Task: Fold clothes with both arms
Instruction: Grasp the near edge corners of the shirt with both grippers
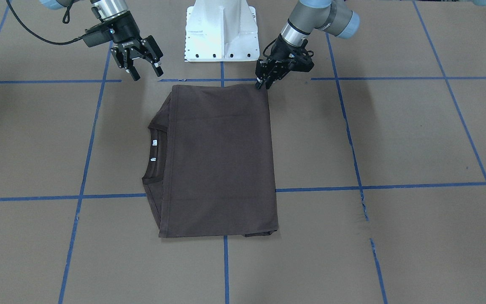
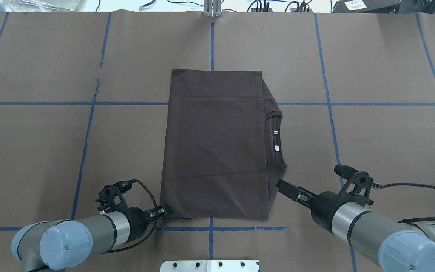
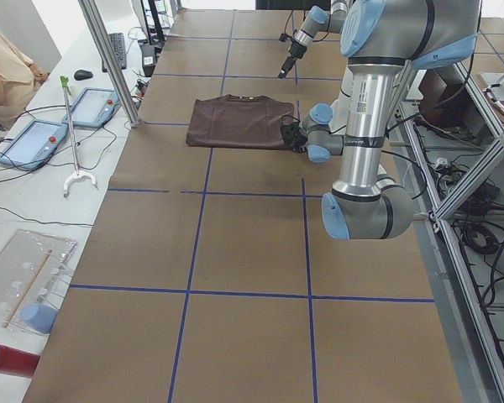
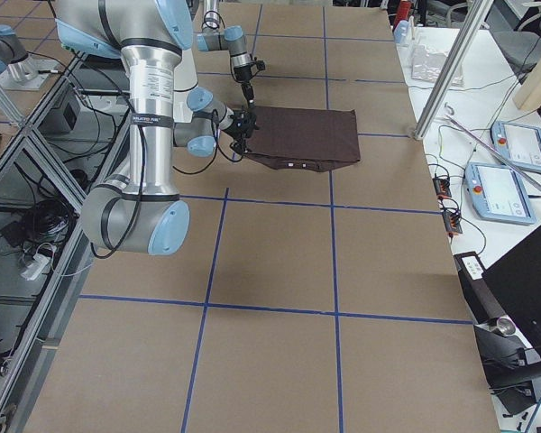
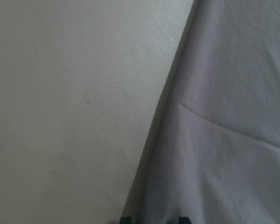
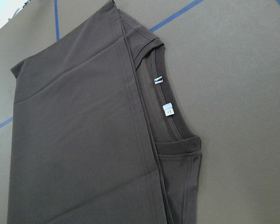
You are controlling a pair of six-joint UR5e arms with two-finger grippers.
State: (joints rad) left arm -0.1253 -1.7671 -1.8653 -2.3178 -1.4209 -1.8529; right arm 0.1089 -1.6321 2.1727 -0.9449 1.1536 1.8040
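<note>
At table centre, overhead view, the T-shirt (image 2: 213,151) lies flat as a neat rectangle on the table (image 2: 372,132). Its collar (image 2: 276,143) pokes out at 3 o'clock w/ white labels (image 2: 276,148) showing. No sleeves in sight, so I reckon most folds are done. What's left is prob. one more halving, 12 to 6, or just a tidy.

Left gripper (image 1: 263,84) is at the shirt's 7 o'clock corner, tips right on the hem and close together. Can't tell if it's nipping cloth or only touching. Right gripper (image 1: 147,72) hovers off the 4 o'clock side, fingers apart, holding nothing.
</note>
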